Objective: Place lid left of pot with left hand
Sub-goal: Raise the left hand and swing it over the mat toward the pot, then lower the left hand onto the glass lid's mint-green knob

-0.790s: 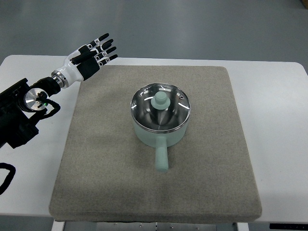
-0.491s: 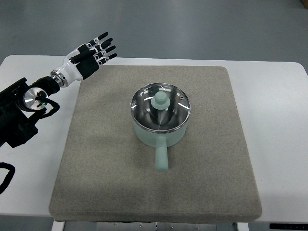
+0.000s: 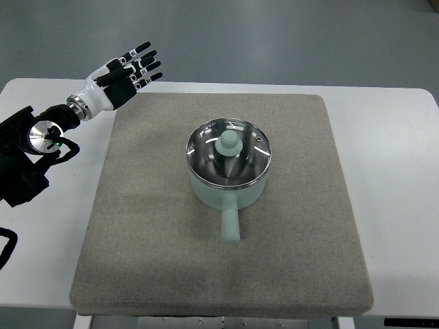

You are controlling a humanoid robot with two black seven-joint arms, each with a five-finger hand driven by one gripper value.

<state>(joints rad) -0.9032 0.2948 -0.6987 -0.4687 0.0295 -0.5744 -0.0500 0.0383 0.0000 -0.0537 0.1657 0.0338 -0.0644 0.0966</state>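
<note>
A pale green pot (image 3: 228,179) stands near the middle of the grey mat (image 3: 151,240), its handle pointing toward the near edge. A glass lid (image 3: 229,152) with a metal rim and a green knob rests on the pot. My left hand (image 3: 130,67) hovers over the far left corner of the mat, fingers spread and holding nothing. It is well apart from the pot, up and to the left. The right arm does not show.
The mat lies on a white table (image 3: 391,144). My left arm's dark body (image 3: 24,161) fills the left edge. Grey floor lies beyond the table's far edge.
My left hand has drifted slightly up and to the left, away from the pot. The pot and lid have not moved.
</note>
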